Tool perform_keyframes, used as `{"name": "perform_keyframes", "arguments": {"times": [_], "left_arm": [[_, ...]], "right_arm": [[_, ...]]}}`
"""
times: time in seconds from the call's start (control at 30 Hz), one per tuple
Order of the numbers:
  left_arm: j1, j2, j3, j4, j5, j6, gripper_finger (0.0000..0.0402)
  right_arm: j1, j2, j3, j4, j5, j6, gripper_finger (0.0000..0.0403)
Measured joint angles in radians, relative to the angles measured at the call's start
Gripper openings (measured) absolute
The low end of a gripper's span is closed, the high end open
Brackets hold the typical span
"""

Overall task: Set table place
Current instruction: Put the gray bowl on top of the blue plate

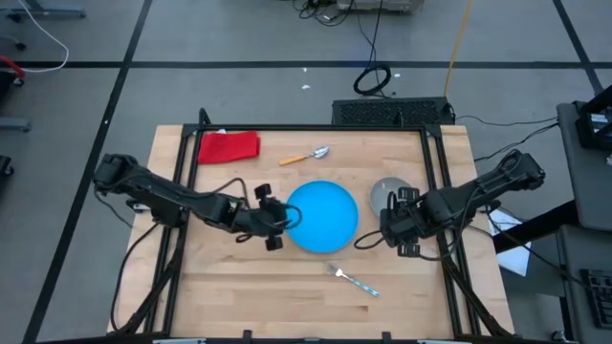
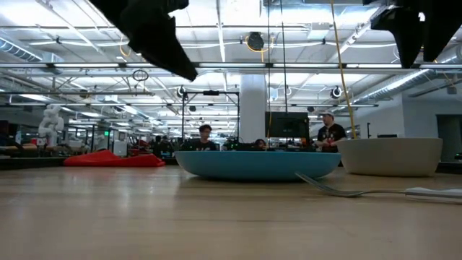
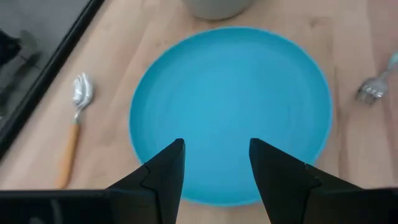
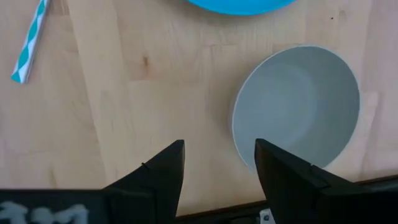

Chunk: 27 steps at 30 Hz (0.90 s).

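**Grey bowl lies just ahead of the right tool, blue plate under the left**

Grey and round, the small ceramic-looking bowl [image 4: 297, 107] sits on the light-wood butcher-block tabletop [image 1: 239, 296] just right of the round bright-blue plate [image 1: 322, 216], near but not touching it as far as the high view shows. The right tool [image 1: 394, 227] hovers just beside the bowl's near rim, on the side toward the tabletop's front edge. In its wrist view its two dark fingers stand apart with nothing between them, and the bowl lies ahead and a little off to one side of the gap. Judging from this, the right arm is much the nearer one to the bowl, and a grasp would call for a short advance plus a small sideways correction so one finger clears the rim.

The left tool [image 1: 273, 222] hangs over the plate's left edge, fingers likewise spread and empty, with the plate centred straight ahead of them.

The silver spoon with the orange handle [image 1: 304, 156] lies beyond the plate, its long axis slanting across the tabletop. The silver fork with the pale patterned handle [image 1: 353, 279] lies in front of the plate, also slanted. A red cloth [image 1: 229, 145] rests at the far left corner.
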Motion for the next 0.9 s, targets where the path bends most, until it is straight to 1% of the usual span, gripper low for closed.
{"name": "perform_keyframes", "arguments": {"times": [0.03,0.17,0.43,0.5,0.6,0.8,0.9], "left_arm": [[0.003,-0.023,-0.029,0.055,0.021,0.006,0.0186],[0.004,-0.104,-0.122,0.17,0.073,0.036,0.0186],[0.004,-0.206,-0.236,0.215,0.099,0.045,0.0186],[0.004,-0.23,-0.261,0.204,0.1,0.047,0.0186],[0.004,-0.263,-0.301,0.248,0.101,0.055,0.0186],[0.004,-0.31,-0.354,0.32,0.102,0.077,0.0186],[0.004,-0.329,-0.37,0.31,0.106,0.076,0.0186]], "right_arm": [[-0.006,0.0,-0.005,0.011,0.001,-0.004,0.0187],[-0.038,0.0,-0.018,0.04,0.0,-0.022,0.0187],[-0.092,0.0,-0.018,0.091,-0.005,-0.059,0.0188],[-0.1,0.0,-0.018,0.096,-0.005,-0.073,0.0188],[-0.108,0.0,-0.018,0.104,-0.007,-0.08,0.0188],[-0.111,0.0,-0.018,0.105,-0.008,-0.08,0.0188],[-0.111,0.0,-0.018,0.106,-0.008,-0.08,0.0188]]}}
